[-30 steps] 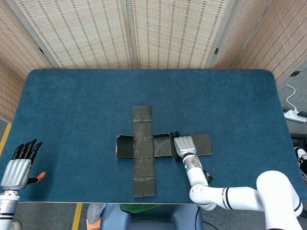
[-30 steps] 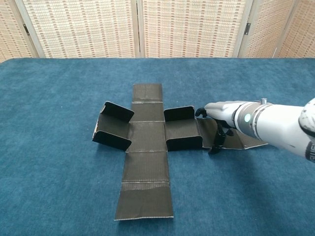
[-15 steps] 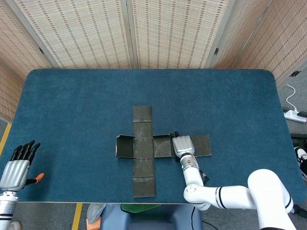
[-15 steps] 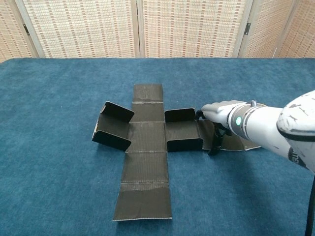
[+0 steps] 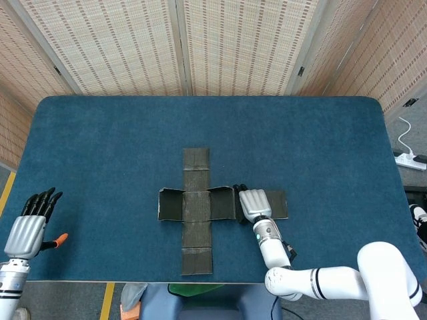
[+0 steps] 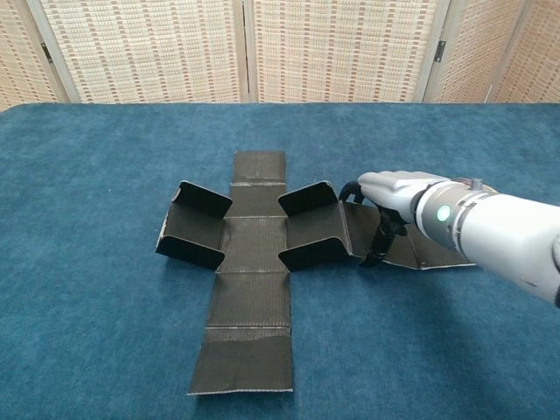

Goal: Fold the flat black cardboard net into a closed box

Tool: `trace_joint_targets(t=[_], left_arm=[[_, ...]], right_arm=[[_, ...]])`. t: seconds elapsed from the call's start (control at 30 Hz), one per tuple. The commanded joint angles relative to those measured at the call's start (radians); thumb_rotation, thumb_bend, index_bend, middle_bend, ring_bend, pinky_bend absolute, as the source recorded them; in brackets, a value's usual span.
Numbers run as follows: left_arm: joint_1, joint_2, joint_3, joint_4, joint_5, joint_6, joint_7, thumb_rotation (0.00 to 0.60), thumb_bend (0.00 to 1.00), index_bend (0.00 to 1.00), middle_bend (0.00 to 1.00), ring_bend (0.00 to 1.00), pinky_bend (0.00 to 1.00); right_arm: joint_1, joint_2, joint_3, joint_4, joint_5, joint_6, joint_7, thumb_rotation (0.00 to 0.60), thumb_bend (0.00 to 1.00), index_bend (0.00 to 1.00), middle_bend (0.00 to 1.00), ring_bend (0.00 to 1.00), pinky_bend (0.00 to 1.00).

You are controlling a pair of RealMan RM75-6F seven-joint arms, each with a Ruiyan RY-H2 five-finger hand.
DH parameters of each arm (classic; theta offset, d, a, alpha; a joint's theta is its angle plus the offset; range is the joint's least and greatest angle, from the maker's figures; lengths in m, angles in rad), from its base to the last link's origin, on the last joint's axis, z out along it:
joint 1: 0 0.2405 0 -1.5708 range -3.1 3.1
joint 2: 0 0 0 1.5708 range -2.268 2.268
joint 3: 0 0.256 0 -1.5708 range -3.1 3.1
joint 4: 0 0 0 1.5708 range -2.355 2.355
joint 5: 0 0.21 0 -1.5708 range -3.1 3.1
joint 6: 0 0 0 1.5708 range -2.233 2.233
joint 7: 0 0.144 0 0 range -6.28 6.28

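Note:
The black cardboard net (image 5: 197,207) lies as a cross in the middle of the blue table; in the chest view the net (image 6: 254,241) has its left and right side panels with small flaps standing up. My right hand (image 5: 253,203) rests palm down on the net's far right panel. In the chest view the right hand (image 6: 394,191) has its fingertips at the fold behind the raised right panel and its thumb pointing down onto the cardboard. It grips the far right panel by its edges. My left hand (image 5: 30,227) hovers off the table's near left corner, fingers straight and empty.
The blue table (image 5: 100,147) is bare around the net. Woven folding screens (image 5: 233,40) stand behind the far edge. A power strip (image 5: 410,160) lies on the floor past the right edge.
The right hand has pushed leftward; the whole net slid a little left and its right side panel tilted up more. The left hand rose slightly.

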Motion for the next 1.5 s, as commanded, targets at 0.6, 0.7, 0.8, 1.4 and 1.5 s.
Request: trace_joint_targets(t=[0.6, 0.7, 0.8, 1.4, 1.5], left_arm=[[-0.311, -0.273, -0.084, 0.246, 0.006, -0.253, 0.102, 0.600, 0.21, 0.06, 0.14, 0.74, 0.89], [-0.334, -0.307, -0.073, 0.279, 0.003, -0.278, 0.155, 0.600, 0.21, 0.00, 0.10, 0.72, 0.89], [-0.340, -0.325, -0.063, 0.264, 0.003, -0.289, 0.110, 0.600, 0.20, 0.00, 0.09, 0.72, 0.89], [-0.384, -0.386, -0.035, 0.231, 0.074, -0.223, -0.139, 0.600, 0.20, 0.00, 0.08, 0.69, 0.88], [-0.400, -0.370, -0.038, 0.208, 0.077, -0.235, -0.196, 0.600, 0.20, 0.00, 0.06, 0.68, 0.88]], right_arm=[[-0.089, -0.073, -0.073, 0.074, -0.336, 0.074, 0.001, 0.600, 0.39, 0.37, 0.41, 0.80, 1.00], [-0.088, -0.072, -0.060, 0.057, -0.333, 0.070, -0.017, 0.600, 0.39, 0.37, 0.41, 0.80, 1.00], [-0.088, -0.070, -0.050, 0.053, -0.333, 0.070, -0.033, 0.600, 0.39, 0.37, 0.41, 0.80, 1.00], [-0.087, -0.050, -0.028, 0.042, -0.354, 0.016, -0.060, 0.600, 0.39, 0.37, 0.41, 0.80, 1.00], [-0.071, -0.029, -0.024, 0.028, -0.368, -0.007, -0.074, 0.600, 0.39, 0.37, 0.41, 0.80, 1.00]])
